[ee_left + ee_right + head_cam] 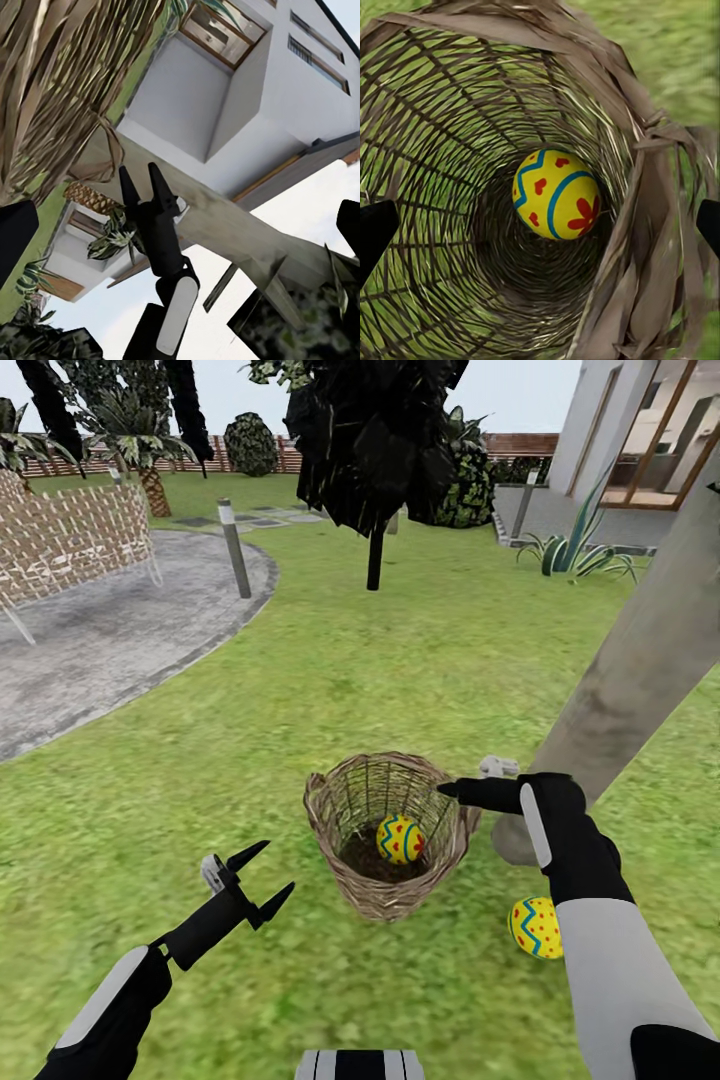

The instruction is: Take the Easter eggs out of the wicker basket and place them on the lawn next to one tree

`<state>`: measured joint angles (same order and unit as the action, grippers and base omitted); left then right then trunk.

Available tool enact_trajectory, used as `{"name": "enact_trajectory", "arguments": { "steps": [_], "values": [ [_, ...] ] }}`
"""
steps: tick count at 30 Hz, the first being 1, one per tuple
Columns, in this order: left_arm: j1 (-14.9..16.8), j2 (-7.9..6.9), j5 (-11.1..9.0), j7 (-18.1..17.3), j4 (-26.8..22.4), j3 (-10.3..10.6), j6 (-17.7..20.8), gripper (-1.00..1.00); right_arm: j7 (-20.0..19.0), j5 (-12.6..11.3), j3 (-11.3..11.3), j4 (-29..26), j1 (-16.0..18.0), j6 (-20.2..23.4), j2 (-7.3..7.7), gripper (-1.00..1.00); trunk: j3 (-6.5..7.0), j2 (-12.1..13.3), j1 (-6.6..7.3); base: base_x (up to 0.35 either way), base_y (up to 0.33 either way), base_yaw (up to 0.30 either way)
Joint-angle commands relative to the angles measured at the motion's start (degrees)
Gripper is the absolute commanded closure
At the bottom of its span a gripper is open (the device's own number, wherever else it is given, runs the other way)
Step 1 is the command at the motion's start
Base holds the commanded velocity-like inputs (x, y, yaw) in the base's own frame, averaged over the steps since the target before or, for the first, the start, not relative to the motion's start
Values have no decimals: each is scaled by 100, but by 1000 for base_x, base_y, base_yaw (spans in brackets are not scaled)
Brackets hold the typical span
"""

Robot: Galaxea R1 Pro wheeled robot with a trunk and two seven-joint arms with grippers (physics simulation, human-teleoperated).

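The brown wicker basket (340, 810) stands on the lawn (300, 690) in front of me. One yellow Easter egg (400, 838) lies at its bottom, and the right wrist view looks straight down on the same egg (556, 193). A second egg (533, 926) rests on the grass beside the pale grey trunk of the tree (640, 660), partly behind my right forearm. The third egg is out of view. My right gripper (455, 790) hangs open over the basket's right rim, its fingertips (375, 232) spread wide. My left gripper (275, 868) is open and empty, left of the basket.
A grey round patio (110, 630) with a woven bench (70, 535) lies at the left. A short post (235, 547) stands at its edge. A black-trunked dark tree (375, 555) stands behind the basket, and the white house (640, 430) is at the back right.
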<state>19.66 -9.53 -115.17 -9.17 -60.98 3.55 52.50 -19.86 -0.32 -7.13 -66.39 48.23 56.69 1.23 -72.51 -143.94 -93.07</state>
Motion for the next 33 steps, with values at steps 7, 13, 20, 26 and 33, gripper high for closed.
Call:
{"name": "enact_trajectory", "arguments": {
  "steps": [7,13,20,26,33],
  "values": [
    [3,-5,14,-58,16,14,6,-100,-28,15,415,64,2,19,-9,-100,-4,-1,1,54,37,-1],
    [3,-5,12,-58,16,14,6,-100,-27,21,455,62,2,25,-9,-100,-4,-1,1,243,169,0],
    [3,0,12,-58,7,29,6,-100,-14,40,950,120,2,53,-2,-100,-4,-1,1,260,81,0],
    [3,-3,12,-58,14,32,6,-100,-15,69,1964,545,6,87,27,-100,-4,-1,1,18,2,0],
    [3,3,12,-58,12,44,6,-100,-27,130,2980,691,25,105,65,-100,-4,-1,1,0,0,0]
  ]
}}
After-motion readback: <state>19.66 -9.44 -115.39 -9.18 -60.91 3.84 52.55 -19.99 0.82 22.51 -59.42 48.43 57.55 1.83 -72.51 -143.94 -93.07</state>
